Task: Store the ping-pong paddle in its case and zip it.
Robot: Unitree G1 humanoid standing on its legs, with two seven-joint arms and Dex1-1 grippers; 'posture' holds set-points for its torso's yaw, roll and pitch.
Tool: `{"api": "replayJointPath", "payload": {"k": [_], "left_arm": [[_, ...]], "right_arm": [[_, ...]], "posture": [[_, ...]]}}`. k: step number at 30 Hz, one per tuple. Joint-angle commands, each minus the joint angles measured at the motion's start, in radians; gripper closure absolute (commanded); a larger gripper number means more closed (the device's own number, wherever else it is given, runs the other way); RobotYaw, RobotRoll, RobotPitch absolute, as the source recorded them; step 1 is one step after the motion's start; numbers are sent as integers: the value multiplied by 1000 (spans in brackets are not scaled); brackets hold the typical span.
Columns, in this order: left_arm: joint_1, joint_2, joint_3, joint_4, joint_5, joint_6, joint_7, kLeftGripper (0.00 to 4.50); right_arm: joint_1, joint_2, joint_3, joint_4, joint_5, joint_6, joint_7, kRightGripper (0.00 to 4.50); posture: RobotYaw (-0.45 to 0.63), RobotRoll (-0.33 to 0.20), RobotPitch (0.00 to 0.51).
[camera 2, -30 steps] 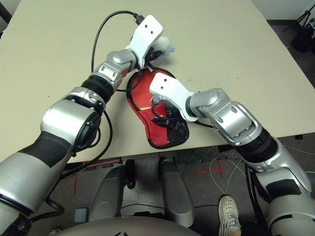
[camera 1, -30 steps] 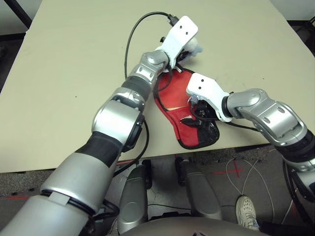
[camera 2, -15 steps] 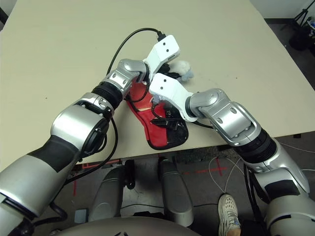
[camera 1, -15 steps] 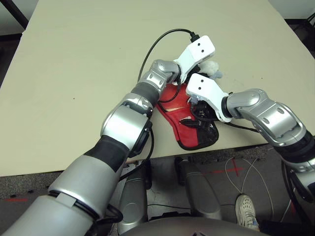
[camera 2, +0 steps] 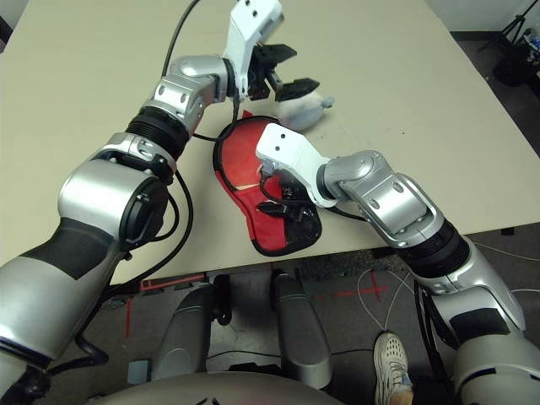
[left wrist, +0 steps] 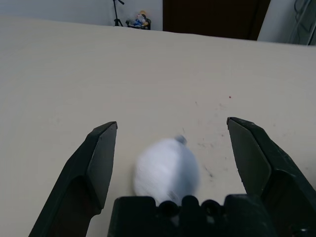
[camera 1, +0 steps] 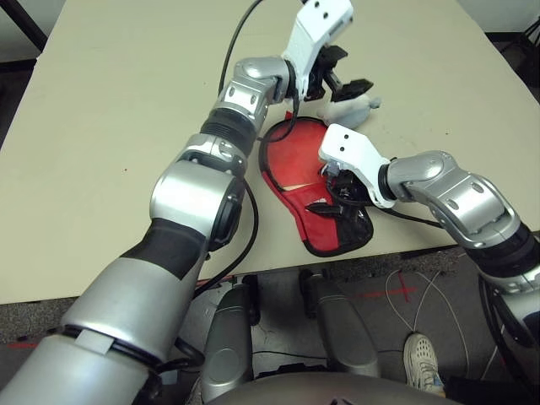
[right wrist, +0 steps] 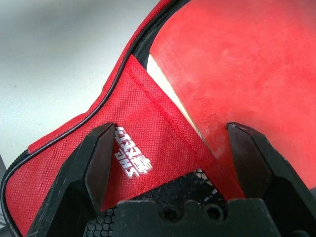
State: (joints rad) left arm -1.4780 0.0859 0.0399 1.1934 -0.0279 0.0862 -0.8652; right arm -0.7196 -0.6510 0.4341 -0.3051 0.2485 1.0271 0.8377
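One ping-pong paddle (camera 1: 297,159) was counted, and one case (camera 1: 331,231) around it, both lying on a single counter (camera 1: 118,118). One small pale grey-white lump (camera 2: 301,110) was also counted on that counter, beyond the case. Two grippers were counted, the left gripper (camera 2: 280,71) and the right gripper (right wrist: 170,148), each with one pair of black jaws set wide apart, and one black cable (camera 1: 234,42) was seen arching above the left wrist; one white shoe (camera 1: 421,351) was counted on the floor past the counter's near edge.
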Motion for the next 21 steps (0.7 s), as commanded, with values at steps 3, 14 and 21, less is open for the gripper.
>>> {"api": "replayJointPath", "payload": {"k": [3, 14, 21], "left_arm": [[105, 49, -93, -68, 50, 53, -116, 44], [338, 124, -238, -316, 104, 205, -171, 44], [381, 118, -287, -365, 122, 260, -161, 44]], "right_arm": [[46, 18, 68, 110, -28, 23, -8, 0], [-11, -27, 0, 95, 5, 62, 30, 0], [-291, -75, -146, 239, 76, 126, 97, 0]], "posture": [[-9, 0, 283], [-25, 0, 279], [-38, 0, 280]]}}
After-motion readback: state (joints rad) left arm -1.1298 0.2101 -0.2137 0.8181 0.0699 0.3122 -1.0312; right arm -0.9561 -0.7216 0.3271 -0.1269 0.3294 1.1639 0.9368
